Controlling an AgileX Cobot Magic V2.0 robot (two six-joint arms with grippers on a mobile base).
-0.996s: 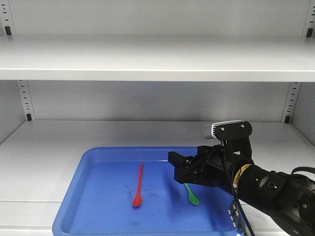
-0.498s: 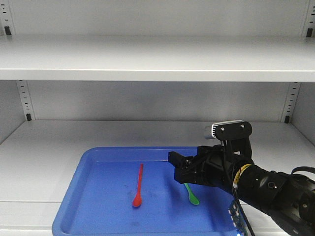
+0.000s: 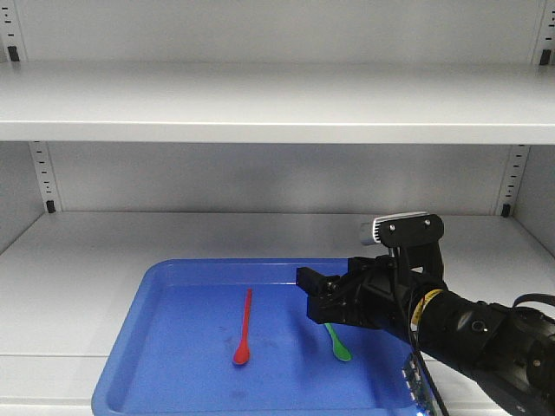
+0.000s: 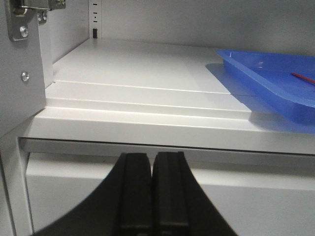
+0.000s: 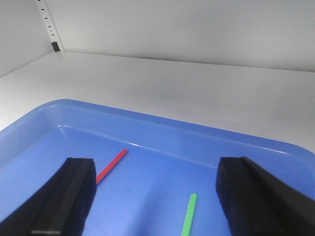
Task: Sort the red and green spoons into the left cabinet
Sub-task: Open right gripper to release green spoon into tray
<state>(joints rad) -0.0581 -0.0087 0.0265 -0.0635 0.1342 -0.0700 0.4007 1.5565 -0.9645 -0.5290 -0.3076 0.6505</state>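
Note:
The red spoon [image 3: 244, 328] and the green spoon [image 3: 338, 345] lie side by side in a blue tray [image 3: 130, 321] on the lower shelf of the light grey left cabinet [image 3: 260, 108]. My right gripper [image 3: 310, 295] hovers over the tray's right half, open, above the green spoon's handle. From the right wrist, the green handle [image 5: 189, 216] lies between the wide-apart fingers and the red handle [image 5: 112, 165] runs behind the left finger. My left gripper [image 4: 151, 162] is shut and empty, low in front of the shelf's edge [image 4: 147, 128], left of the tray [image 4: 266, 78].
An upper shelf [image 3: 277, 130] spans above the tray. Slotted rails [image 3: 43, 178] run up the back corners. A hinged door panel [image 4: 19, 73] stands at the left in the left wrist view. Bare shelf surface [image 4: 138, 69] lies left of the tray.

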